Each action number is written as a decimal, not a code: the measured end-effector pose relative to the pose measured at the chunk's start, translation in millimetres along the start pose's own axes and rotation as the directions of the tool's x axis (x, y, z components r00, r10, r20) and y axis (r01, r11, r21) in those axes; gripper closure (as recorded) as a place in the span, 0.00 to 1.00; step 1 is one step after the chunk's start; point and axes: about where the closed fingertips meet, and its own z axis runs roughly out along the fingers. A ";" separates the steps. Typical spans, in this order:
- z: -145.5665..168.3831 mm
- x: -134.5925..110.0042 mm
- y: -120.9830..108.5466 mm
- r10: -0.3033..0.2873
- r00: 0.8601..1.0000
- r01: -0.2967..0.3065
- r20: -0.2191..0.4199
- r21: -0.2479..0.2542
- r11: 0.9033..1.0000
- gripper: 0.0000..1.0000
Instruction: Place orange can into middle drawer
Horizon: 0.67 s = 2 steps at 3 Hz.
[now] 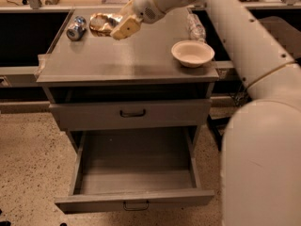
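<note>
My gripper (115, 26) is shut on the orange can (102, 22), a crushed gold-orange can, and holds it a little above the back left of the grey cabinet top (127, 62). One tan finger (125, 28) lies across the can's right side. The middle drawer (134, 173), the lowest one, stands pulled open below, its small dark handle (136, 205) on the front panel. The drawer's inside shows bare grey metal. My white arm reaches in from the right and crosses the upper part of the view.
A bluish-silver can (75, 28) lies at the back left of the top, just left of the held can. A white bowl (193, 53) sits at the right, a clear plastic bottle (195, 27) behind it. The shut drawer above (131, 113) has a like handle. My arm's large white link fills the right.
</note>
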 end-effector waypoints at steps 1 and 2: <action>-53.8 -22.7 53.4 0.020 0.997 -0.025 0.072 0.064 0.998 1.00; -52.7 -20.9 53.4 0.021 0.997 -0.025 0.068 0.060 0.998 1.00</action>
